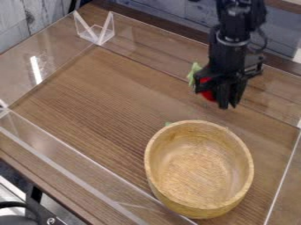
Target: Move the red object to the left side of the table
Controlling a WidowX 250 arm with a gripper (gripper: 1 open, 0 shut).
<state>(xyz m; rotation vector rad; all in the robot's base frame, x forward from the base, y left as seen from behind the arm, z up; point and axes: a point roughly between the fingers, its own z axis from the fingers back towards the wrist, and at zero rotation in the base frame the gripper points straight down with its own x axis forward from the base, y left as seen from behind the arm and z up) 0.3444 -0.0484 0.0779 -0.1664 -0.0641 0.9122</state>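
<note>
The red object (207,83), a small round red toy fruit with a green leafy top toward its left, hangs a little above the table (106,97) at the right rear. My gripper (223,90) points straight down and is shut on the red object, whose red body shows between the black fingers (231,92). Most of the fruit is hidden by the fingers.
A large light wooden bowl (199,167) stands on the table in front of the gripper, near the front right. Clear acrylic walls (70,163) border the tabletop, and a small clear stand (94,28) sits at the back left.
</note>
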